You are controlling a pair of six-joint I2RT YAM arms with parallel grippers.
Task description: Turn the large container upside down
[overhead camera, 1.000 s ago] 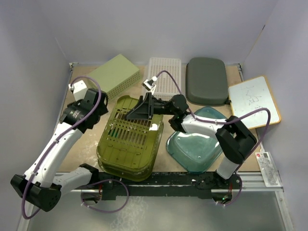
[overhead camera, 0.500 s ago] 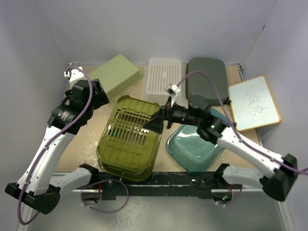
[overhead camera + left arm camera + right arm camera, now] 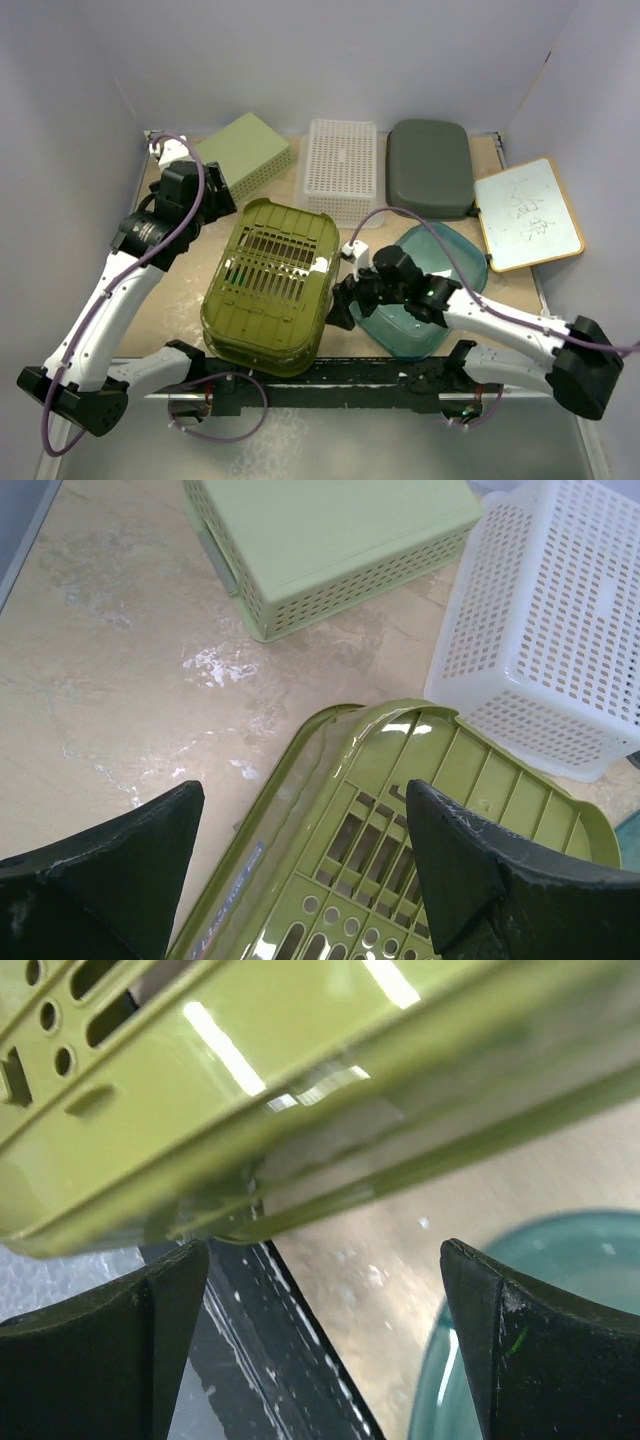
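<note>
Operator: State of each claw?

Technician: Right claw (image 3: pixel 347 297): jaws spread wide, holding nothing. Left claw (image 3: pixel 305 795): also spread wide and empty.

Operator: Location of the container?

Technician: The green container (image 3: pixel 270 290) lies on the counter (image 3: pixel 110 680) between the arms, slatted base facing up, long axis running near to far. Its right long side is just left of the right claw, low by the rim. The left claw hangs above its far-left corner. Judgement: the right arm is nearer the rim.
</note>
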